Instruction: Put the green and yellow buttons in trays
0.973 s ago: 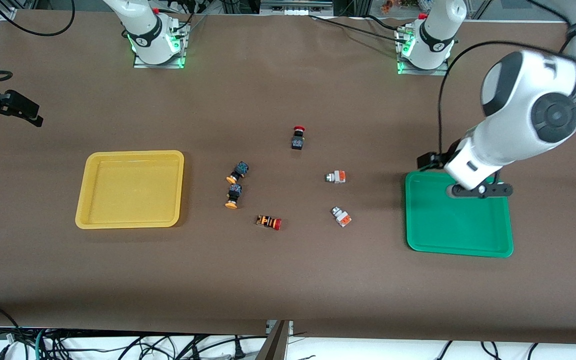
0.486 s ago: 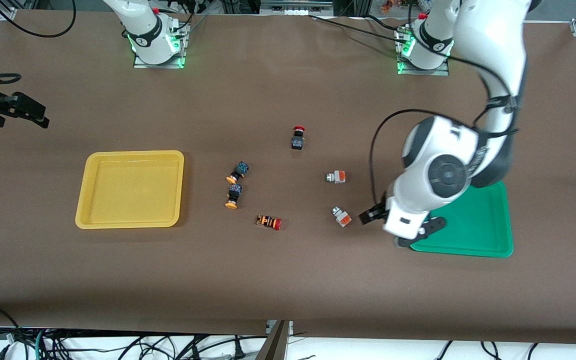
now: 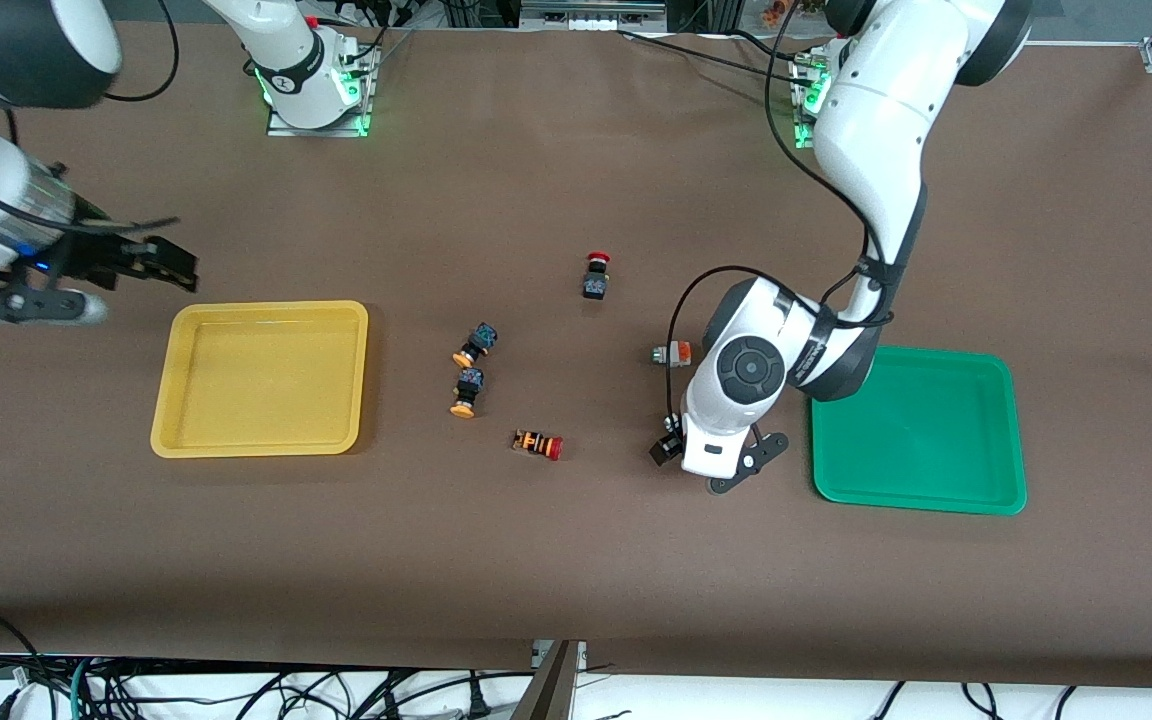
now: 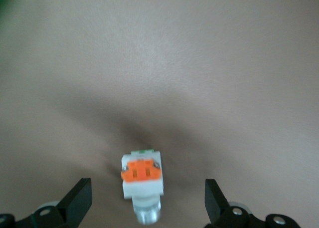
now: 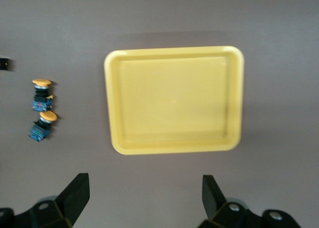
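The left pincer [image 4: 144,208] hangs low over the counter [image 3: 576,560], its fingers [image 4: 77,200] spread wide with a white-and-orange button [image 4: 142,180] lying between them, untouched by either. In the front view that arm covers this button almost wholly; it lies just beside the green tray [image 3: 986,440], toward the right arm's end from it. The button lies on its side, orange face up, silvery cap away from the wrist camera. No lettering can be read on it.

The second white-and-orange button [image 3: 673,353] lies farther from the front camera, close to the left arm's wrist. The green tray holds nothing.

The right pincer [image 5: 144,203] is up in the air over the counter near the yellow tray [image 3: 171,400], at the right arm's end, its fingers [image 5: 75,195] open wide and holding nothing. The yellow tray also holds nothing.

Between the trays lie the two yellow-capped buttons, black-and-blue-bodied, one [image 3: 475,344] just beside the other [image 3: 465,390], both on their sides. A striped red-capped button [image 3: 538,444] lies nearer the front camera than these. A black-and-blue red-capped button [image 3: 595,276] lies farther from the front camera than all the others. No writing is legible on any of them, nor on the trays.
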### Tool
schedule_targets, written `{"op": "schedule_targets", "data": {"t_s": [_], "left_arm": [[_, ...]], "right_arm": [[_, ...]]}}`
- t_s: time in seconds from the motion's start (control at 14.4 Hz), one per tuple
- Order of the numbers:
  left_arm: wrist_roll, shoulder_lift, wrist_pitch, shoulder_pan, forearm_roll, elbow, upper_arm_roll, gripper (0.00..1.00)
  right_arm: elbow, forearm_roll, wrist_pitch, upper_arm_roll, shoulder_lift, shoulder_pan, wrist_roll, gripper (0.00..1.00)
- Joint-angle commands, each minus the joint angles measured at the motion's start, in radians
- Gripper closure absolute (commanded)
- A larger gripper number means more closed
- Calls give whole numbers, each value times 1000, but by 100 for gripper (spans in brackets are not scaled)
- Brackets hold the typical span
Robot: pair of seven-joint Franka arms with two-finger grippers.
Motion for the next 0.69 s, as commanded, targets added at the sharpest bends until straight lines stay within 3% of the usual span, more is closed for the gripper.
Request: {"op": "schedule_targets", "data": {"t_s": [0.0,0.07,0.14,0.21,0.49,0.63], "left_arm": [[-19,4,15,-5,11,-1,10,14],[-22,12,15,-7,6,-1,8,51],[-24,13,15,-10,5,-1,7,65],[-24,16,15,-11,5,-1,5,71],[-24,36,16,-22,6,-1,5,71],[-16,24,10,-14,6,5,5,82]], "right_arm": [[20,-20,65,-4,69,63,93,0],[20,-20,98,-4,95,84,125,1],[20,-20,134,-4,124,103,154,1],[20,-22,172,-5,153,130,188,0],[23,-26,332,-5,263,218,350,1],[23,-36,394,-8,314,258,447,1]]}}
